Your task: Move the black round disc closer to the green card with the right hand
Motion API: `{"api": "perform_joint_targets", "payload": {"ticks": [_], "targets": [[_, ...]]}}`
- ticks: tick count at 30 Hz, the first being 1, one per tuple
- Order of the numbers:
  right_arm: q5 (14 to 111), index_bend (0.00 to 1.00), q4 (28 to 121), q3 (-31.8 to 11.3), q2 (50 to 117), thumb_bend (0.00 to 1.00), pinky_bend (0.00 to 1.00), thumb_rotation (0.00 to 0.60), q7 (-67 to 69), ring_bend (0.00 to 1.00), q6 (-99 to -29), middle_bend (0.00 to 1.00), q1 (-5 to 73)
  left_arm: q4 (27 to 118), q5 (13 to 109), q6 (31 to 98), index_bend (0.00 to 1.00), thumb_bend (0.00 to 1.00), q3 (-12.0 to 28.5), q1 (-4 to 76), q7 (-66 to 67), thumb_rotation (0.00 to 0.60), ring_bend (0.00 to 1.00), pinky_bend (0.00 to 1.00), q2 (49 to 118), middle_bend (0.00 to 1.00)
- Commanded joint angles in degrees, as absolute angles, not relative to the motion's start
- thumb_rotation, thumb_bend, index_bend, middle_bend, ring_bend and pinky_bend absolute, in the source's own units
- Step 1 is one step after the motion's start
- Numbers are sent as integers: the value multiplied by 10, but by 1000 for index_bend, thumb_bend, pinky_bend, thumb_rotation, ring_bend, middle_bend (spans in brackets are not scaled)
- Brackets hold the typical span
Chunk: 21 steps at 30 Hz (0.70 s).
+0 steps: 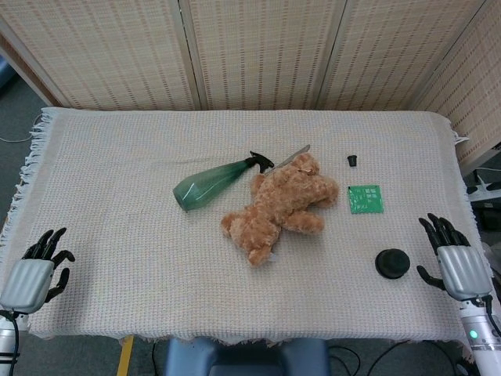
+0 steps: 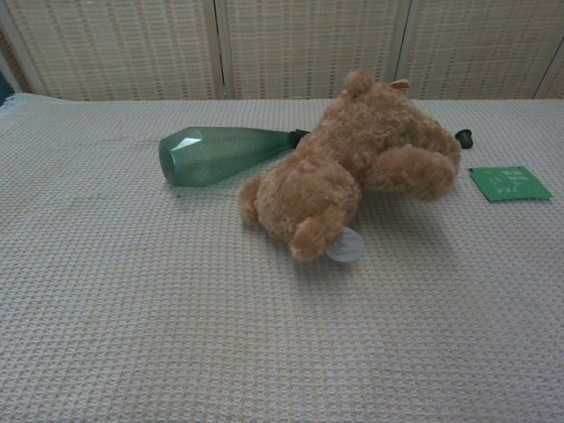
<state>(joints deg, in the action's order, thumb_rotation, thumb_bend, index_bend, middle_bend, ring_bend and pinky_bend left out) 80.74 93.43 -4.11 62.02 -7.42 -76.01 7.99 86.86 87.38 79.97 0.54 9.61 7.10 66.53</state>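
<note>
The black round disc (image 1: 391, 263) lies flat on the cloth-covered counter (image 1: 117, 180), near the front right corner. It is matte black, low and thick, with a raised rim around a slightly recessed top. It shows only in the head view.

The green card (image 1: 365, 199) lies flat toward the right edge, farther back than the disc and well apart from it. It is square, with pale printing on its face; the text is too small to read.

The right hand (image 1: 455, 263) hangs at the right front edge, just beside the disc and not touching it. Its fingers (image 1: 438, 230) are spread apart and hold nothing. The left hand (image 1: 31, 276) sits at the front left corner, fingers likewise apart and empty.

A brown teddy bear (image 1: 280, 205) lies at the centre of the counter. A green spray bottle (image 1: 213, 182) lies on its side to the bear's left, nozzle touching the bear. A small black cap (image 1: 352, 160) stands behind the card.
</note>
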Motion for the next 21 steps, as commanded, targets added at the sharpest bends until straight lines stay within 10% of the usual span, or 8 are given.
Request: {"api": "perform_joint_targets", "payload": {"ticks": [1, 21], "targets": [[796, 0, 910, -51, 632, 204, 189, 600, -63, 0, -746, 0, 93, 869, 876, 795, 446, 529, 3, 98, 73, 600, 31, 240, 666, 32], [754, 0, 925, -20, 629, 97, 139, 600, -86, 0, -583, 0, 165, 871, 875, 806, 452, 529, 6, 94, 49, 600, 32, 241, 656, 32]]}}
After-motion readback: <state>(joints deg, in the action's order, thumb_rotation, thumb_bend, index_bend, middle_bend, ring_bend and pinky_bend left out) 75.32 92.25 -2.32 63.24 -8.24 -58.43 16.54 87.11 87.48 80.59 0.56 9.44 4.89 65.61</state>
